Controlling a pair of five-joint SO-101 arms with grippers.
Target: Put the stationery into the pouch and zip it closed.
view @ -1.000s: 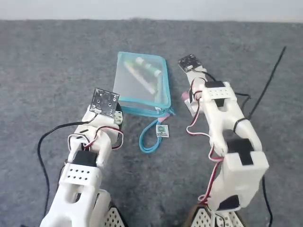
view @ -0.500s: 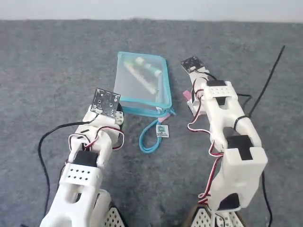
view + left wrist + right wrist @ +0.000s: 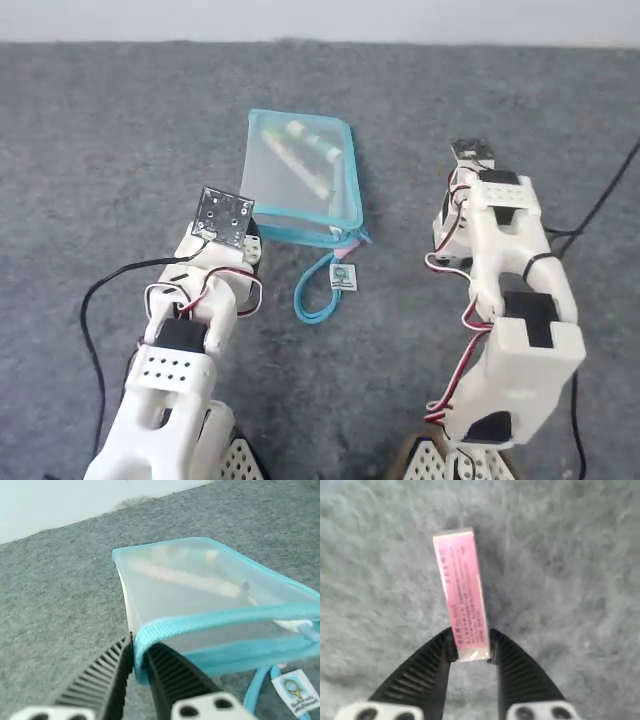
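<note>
Overhead, the pouch (image 3: pixel 300 190), clear with teal trim, rests on the grey carpet (image 3: pixel 120 130) between the two arms, toward the far side, its near left corner held up off it. Pens (image 3: pixel 305 155) show through its wall. A teal strap loop (image 3: pixel 316 295) carrying a small tag (image 3: pixel 343 277) trails from the pouch's near right corner. The left arm (image 3: pixel 190 320) reaches to the pouch's near left corner, where its wrist board covers the fingers from above. The right arm (image 3: pixel 505 290) stands well apart from the pouch, off to its right, with its tip pointed down at the carpet and hidden under its own body.

From the left wrist, what the board covers becomes plain. The left gripper (image 3: pixel 139 652) is narrowed onto the teal-bound corner of the pouch, and its black ribbed fingers pinch the trim between them. The pens look blurred through the plastic, and whether the zip is open cannot be told.

From the right wrist, the other covered tip is shown. The right gripper (image 3: pixel 470 647) clamps one end of a pink block (image 3: pixel 462 585) with printed lettering, the rest of it sticking out past the fingertips over the carpet, outside the pouch. Whether it touches the carpet cannot be told.

Beyond the carpet's far edge runs a pale wall (image 3: pixel 320 20). Black cables (image 3: pixel 90 330) trail from the arms across the carpet.
</note>
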